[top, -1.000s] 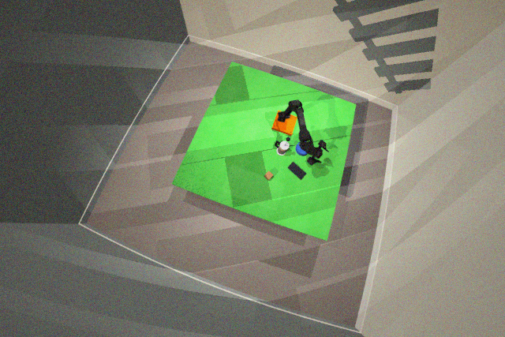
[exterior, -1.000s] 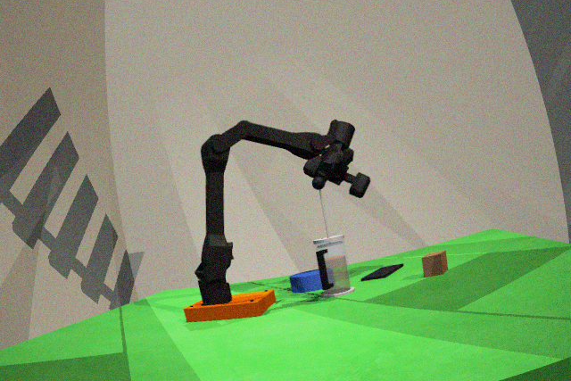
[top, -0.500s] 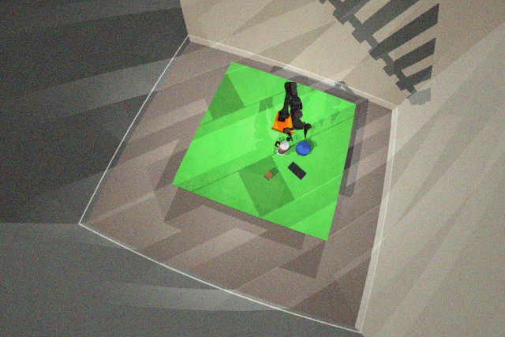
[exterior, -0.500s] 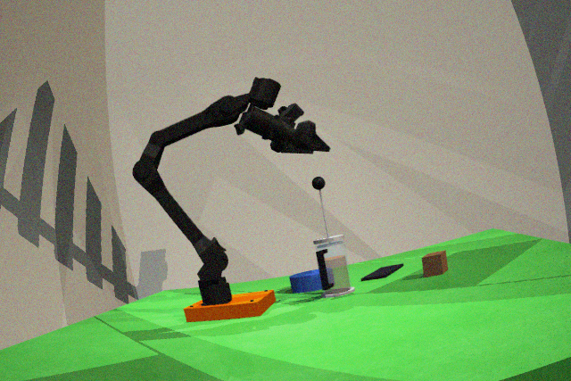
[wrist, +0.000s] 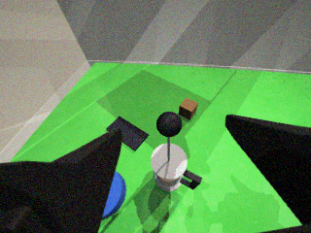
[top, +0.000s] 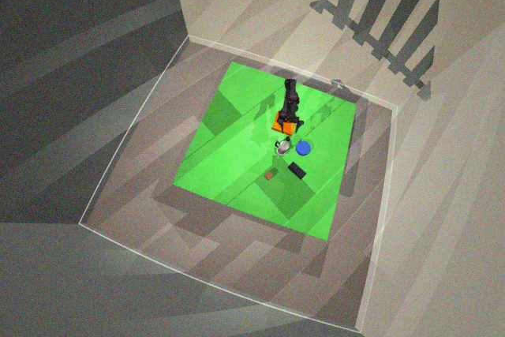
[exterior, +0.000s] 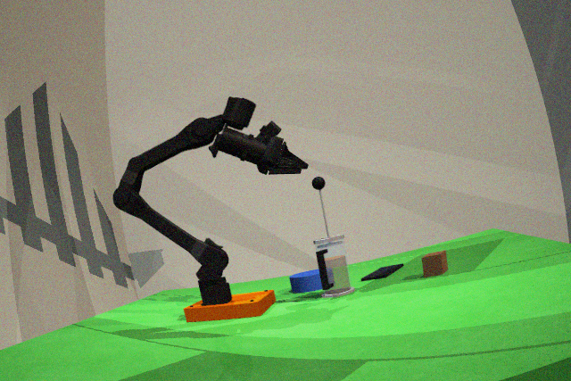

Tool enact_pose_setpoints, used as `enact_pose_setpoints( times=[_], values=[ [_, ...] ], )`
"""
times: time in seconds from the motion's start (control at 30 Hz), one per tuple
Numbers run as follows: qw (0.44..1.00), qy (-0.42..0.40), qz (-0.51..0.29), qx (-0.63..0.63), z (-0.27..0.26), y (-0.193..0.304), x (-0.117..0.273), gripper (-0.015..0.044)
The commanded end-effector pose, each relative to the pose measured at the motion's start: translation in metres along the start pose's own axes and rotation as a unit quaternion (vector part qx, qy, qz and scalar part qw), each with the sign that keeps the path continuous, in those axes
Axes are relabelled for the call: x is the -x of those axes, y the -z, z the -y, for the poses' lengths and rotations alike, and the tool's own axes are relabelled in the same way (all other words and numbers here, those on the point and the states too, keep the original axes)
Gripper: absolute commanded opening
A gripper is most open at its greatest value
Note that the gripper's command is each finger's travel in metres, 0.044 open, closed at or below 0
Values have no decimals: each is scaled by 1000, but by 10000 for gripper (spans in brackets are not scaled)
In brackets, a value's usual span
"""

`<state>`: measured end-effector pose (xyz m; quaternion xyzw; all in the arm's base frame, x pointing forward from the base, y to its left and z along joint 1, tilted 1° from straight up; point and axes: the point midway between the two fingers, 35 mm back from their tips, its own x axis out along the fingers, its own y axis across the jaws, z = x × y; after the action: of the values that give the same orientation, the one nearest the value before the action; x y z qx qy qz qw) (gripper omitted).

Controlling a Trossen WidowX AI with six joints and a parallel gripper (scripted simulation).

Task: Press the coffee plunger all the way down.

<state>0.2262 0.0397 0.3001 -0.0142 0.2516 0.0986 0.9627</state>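
- Gripper (exterior: 294,165): fingers spread wide, holding nothing, poised above and just short of the plunger knob (wrist: 169,124).
- Coffee press (exterior: 333,266) upright mid-table (exterior: 460,312), plunger raised.
- Beyond: brown block (wrist: 188,108) toward the far edge.

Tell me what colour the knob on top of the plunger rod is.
Black. The knob shows best in the wrist view, framed between the open claw fingers.

We look down between our hand's (wrist: 167,160) two wide-spread, empty fingers at the coffee press (wrist: 168,167), upright on the green counter (wrist: 253,102). Its plunger knob (wrist: 169,124) stands raised on its rod. A blue disc (wrist: 114,194) lies left, a dark slab (wrist: 127,133) and brown block (wrist: 188,108) beyond.
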Motion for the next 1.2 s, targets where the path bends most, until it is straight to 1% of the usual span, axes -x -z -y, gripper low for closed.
enact_pose_setpoints(
  times=[0.0, 0.2, 0.93, 1.07, 1.17],
  values=[
    [1000, 3, 4, 2, 1, 15, -7, 440],
    [1000, 3, 4, 2, 1, 14, -11, 440],
    [1000, 3, 5, 2, 0, 14, -46, 440],
    [1000, 3, 5, 2, 0, 14, -47, 440],
    [1000, 3, 5, 2, 0, 14, -47, 361]
  ],
)
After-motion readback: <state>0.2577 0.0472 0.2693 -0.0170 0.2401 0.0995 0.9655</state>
